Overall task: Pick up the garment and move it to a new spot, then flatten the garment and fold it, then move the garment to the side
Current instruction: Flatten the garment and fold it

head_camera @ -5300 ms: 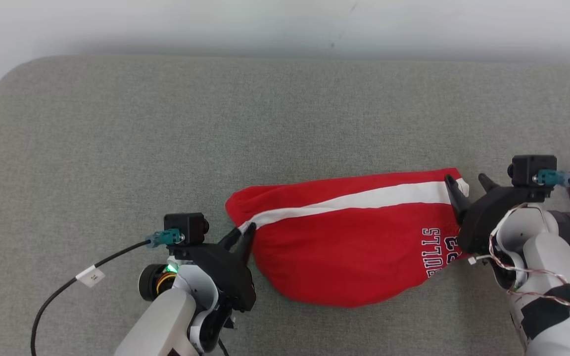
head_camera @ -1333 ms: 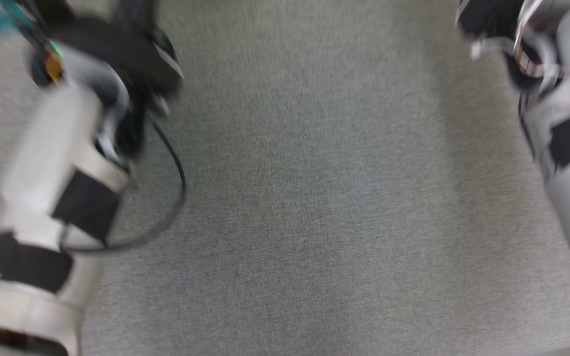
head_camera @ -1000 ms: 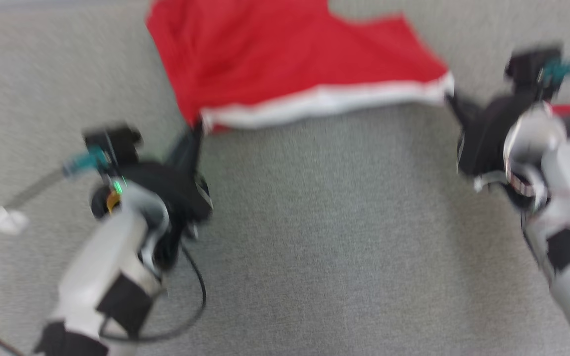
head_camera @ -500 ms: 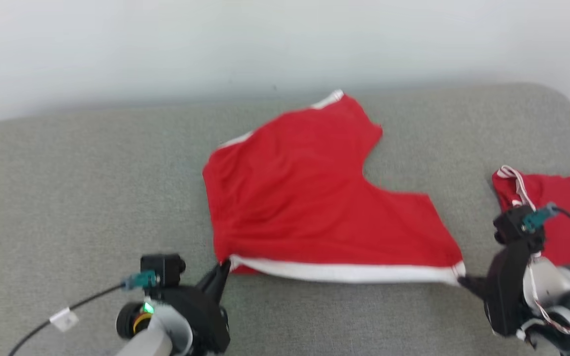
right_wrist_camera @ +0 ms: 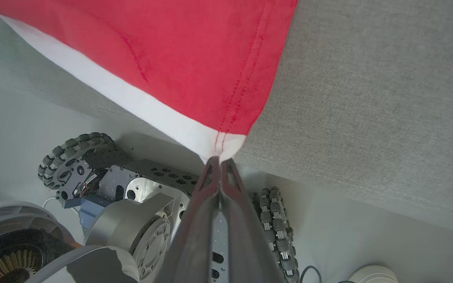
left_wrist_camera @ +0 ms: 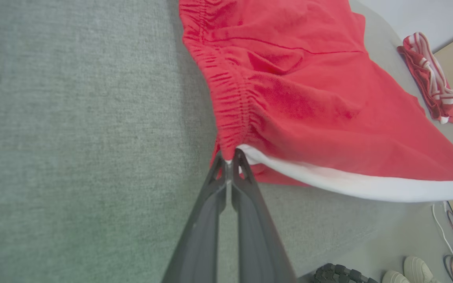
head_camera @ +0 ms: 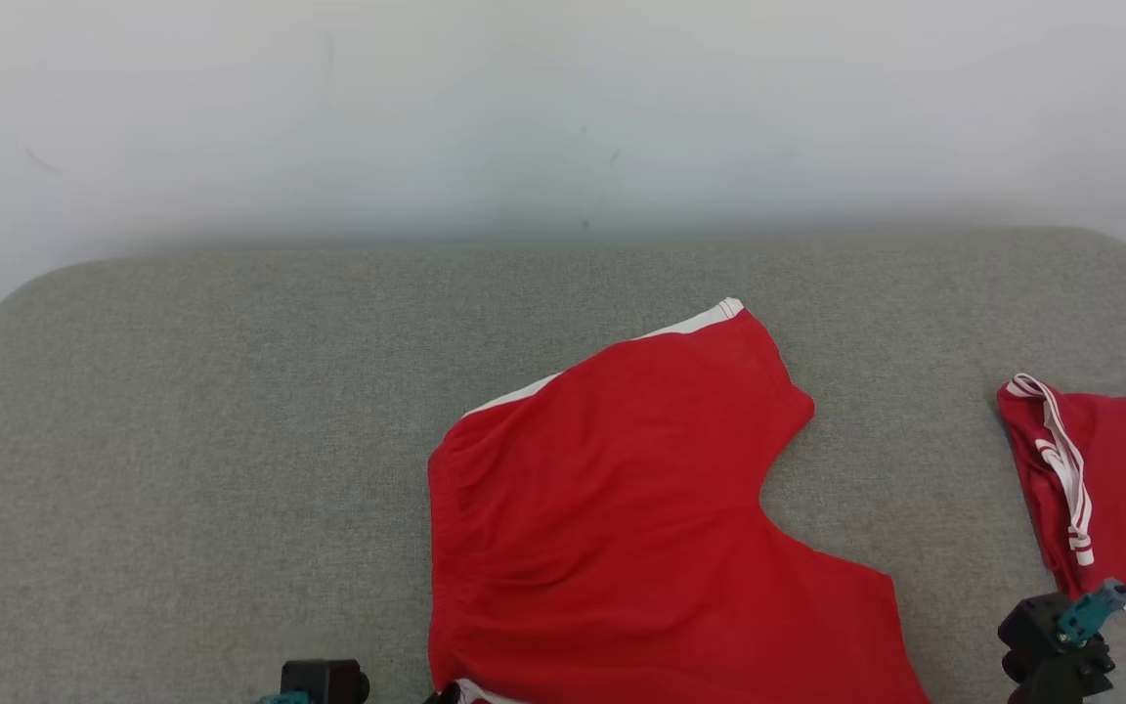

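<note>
Left wrist view, left gripper [left_wrist_camera: 229,159] pinching red shorts [left_wrist_camera: 309,98] at waistband corner, right gripper [right_wrist_camera: 219,160] pinching hem corner

Two garments, the spread red garment [head_camera: 622,508] and a folded red garment [head_camera: 1110,479], on one grey table [head_camera: 182,440].

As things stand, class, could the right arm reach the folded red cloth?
Probably not yet: the right gripper is shut on a corner of the shorts and must let go first. The folded cloth lies close beside it, nothing between.
</note>
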You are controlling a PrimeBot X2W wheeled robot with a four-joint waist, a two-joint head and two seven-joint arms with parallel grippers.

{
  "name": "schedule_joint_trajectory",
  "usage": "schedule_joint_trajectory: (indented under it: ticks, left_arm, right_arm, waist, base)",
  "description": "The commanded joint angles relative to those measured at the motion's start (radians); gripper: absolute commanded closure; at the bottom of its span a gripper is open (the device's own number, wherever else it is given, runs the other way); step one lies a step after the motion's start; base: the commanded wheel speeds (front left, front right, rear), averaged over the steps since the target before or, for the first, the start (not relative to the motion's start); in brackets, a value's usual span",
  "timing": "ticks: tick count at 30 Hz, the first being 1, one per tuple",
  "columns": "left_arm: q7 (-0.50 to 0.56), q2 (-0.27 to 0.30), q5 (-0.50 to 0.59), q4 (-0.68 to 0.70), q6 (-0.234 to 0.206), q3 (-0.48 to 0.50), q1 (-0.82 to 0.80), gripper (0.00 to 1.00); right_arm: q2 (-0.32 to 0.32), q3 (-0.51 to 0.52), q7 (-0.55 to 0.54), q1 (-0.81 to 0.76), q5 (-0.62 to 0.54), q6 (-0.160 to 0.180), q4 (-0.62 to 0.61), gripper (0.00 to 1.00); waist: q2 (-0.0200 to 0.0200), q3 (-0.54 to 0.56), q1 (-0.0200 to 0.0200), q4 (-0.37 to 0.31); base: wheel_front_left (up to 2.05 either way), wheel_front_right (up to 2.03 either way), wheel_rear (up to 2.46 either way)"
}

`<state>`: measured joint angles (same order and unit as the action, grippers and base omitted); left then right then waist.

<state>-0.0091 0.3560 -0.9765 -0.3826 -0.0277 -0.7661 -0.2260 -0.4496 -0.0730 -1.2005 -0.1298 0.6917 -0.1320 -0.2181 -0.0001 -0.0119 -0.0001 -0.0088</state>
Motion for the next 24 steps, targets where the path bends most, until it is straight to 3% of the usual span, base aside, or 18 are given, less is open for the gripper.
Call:
schedule_joint_trajectory:
  ticks: [1, 5, 10, 24]
  left_arm:
    - [0.011, 0.011, -0.008, 0.032, -0.015, -0.002, 0.031, 1.00]
    - [0.020, 0.023, -0.035, 0.139, -0.050, 0.015, 0.063, 1.00]
    - [0.026, 0.007, -0.045, 0.184, -0.059, 0.040, 0.013, 1.00]
    - [0.030, -0.104, 0.003, 0.092, -0.098, 0.061, -0.248, 1.00]
  right_arm:
    - [0.020, 0.029, -0.025, -0.024, -0.007, 0.002, -0.034, 1.00]
    - [0.065, 0.099, -0.017, 0.002, -0.069, 0.002, -0.120, 1.00]
    - [0.069, 0.080, 0.056, 0.132, -0.110, 0.002, -0.099, 1.00]
    - [-0.038, -0.083, 0.368, 0.551, -0.208, 0.002, 0.211, 1.00]
  waist:
    - [0.0001, -0.004, 0.0001, 0.008]
    - [0.0001, -0.021, 0.0001, 0.024]
    - [0.0001, -0.047, 0.0001, 0.042]
    - [0.0001, -0.174, 0.0001, 0.117]
  base:
    - [0.00, 0.00, 0.00]
    - [0.00, 0.00, 0.00]
    - [0.00, 0.00, 0.00]
    - [0.00, 0.00, 0.00]
